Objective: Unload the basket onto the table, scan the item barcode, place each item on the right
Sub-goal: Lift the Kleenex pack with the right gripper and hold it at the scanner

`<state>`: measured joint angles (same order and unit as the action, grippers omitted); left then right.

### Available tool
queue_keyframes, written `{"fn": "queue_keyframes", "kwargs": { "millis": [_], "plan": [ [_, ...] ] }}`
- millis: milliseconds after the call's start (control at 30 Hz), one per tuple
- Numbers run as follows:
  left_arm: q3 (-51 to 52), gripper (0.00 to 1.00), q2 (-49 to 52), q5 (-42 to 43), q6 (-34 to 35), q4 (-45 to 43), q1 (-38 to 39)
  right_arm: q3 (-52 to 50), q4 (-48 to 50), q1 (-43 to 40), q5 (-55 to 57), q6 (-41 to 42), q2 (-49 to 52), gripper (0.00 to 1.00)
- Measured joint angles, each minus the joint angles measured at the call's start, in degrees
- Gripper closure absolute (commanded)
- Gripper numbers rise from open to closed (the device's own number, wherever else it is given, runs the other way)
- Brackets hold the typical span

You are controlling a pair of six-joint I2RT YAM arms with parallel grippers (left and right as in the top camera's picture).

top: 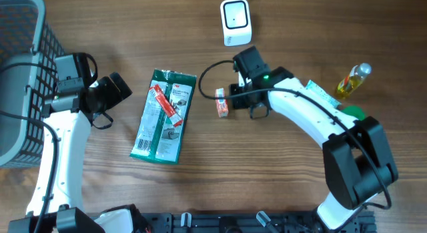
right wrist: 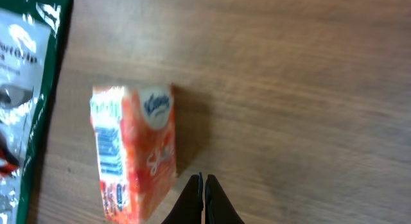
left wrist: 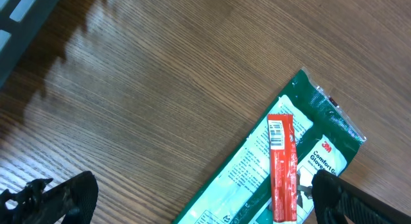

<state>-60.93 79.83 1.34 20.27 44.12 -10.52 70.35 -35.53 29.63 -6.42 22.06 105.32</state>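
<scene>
Wooden table (top: 200, 193) across the whole overhead view. At the upper left edge, dark mesh basket (top: 20, 73). From the lower right, white right arm (top: 313, 116) curved up toward the centre; from the lower left, white left arm (top: 63, 146) stretched up beside the basket. Left of centre, flat green glove package (top: 160, 136), long axis nearly top-to-bottom of the frame, upper end leaning slightly right. At top centre, white scanner (top: 235, 21), well apart from everything else. Left gripper (left wrist: 201, 185) spread wide and empty, over bare wood and the near edge of the green package. Right gripper (right wrist: 204, 197) clenched, tips pressed together on nothing, just beside the lower right corner of the orange tissue pack (right wrist: 135, 153); contact with it impossible to tell. Pack standing on its narrow edge on the table near the centre of the overhead view, between the green package and the right gripper, below the scanner; long axis top-to-bottom of the frame, logo end toward the top in the right wrist view, barcode strip along its left side. On the green package's upper half, slanted red stick packet (top: 165, 103), barcode at its upper end. At the right, small bottle of yellow liquid (top: 352, 81), cap toward the upper right.
</scene>
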Motion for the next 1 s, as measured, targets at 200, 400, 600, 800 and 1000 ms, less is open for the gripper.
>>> {"fn": "queue_keyframes", "kwargs": {
  "millis": [200,400,600,800,1000],
  "plan": [
    [0.0,0.00,0.0,0.0,0.0,0.0,0.0,-1.9,4.8,2.9,-2.1,0.5,0.0,0.95],
    [0.0,0.00,0.0,0.0,0.0,0.0,0.0,-2.0,8.3,4.1,-6.1,0.9,0.0,0.90],
    [0.0,0.00,0.0,0.0,0.0,0.0,0.0,-2.0,9.7,4.1,-6.6,1.4,0.0,0.73],
    [0.0,0.00,0.0,0.0,0.0,0.0,0.0,-2.0,12.0,4.1,-7.6,0.8,0.3,0.68],
    [0.0,0.00,0.0,0.0,0.0,0.0,0.0,-2.2,14.5,4.1,-8.2,0.8,5.0,0.69]
  ]
}}
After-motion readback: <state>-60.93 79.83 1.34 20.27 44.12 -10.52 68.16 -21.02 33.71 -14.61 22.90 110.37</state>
